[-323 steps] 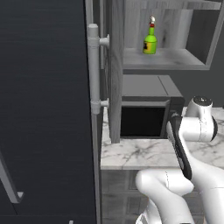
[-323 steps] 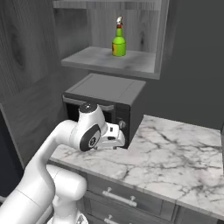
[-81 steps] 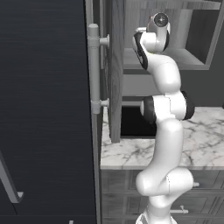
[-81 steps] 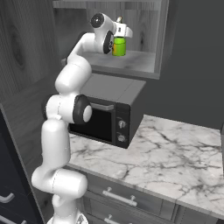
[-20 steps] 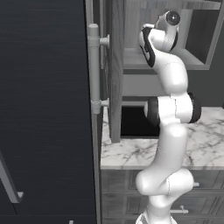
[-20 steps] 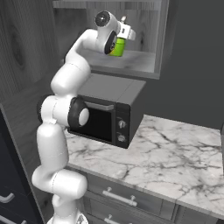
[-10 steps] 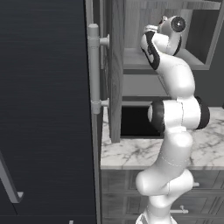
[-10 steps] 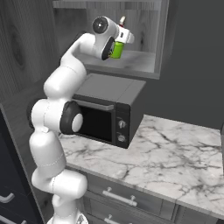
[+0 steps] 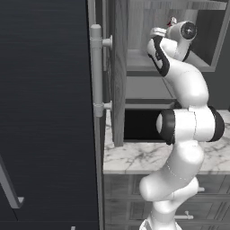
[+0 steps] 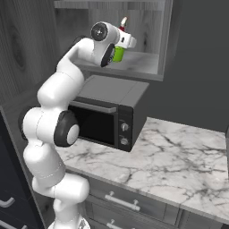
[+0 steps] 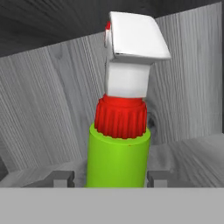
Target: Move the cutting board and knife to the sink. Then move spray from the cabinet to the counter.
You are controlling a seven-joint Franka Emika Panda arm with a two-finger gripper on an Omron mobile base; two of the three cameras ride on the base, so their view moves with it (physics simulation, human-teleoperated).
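The counter [image 10: 179, 152] is white marble with grey veins, over grey wood-grain drawers [image 10: 129, 203]. A black microwave [image 10: 109, 114] sits at its left end, under the cabinet [image 10: 134, 27] niche. The gripper [image 11: 113, 178] is closed on the spray [image 11: 117, 153] at the niche's shelf edge, the fingertips [image 11: 158, 178] flanking the green bottle. No label is legible.

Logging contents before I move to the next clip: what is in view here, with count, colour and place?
Spray bottle: one, green with red collar and white nozzle, in the cabinet niche, between the fingertips.
Cabinet: one, grey wood-grain, above the microwave.
Microwave: one, black, on the counter under the niche.
Counter: one, white marble with grey veins, over grey drawers.
Fridge: one, dark with a grey handle, left of the counter.
Gripper: one, dark fingertips either side of the bottle's body.
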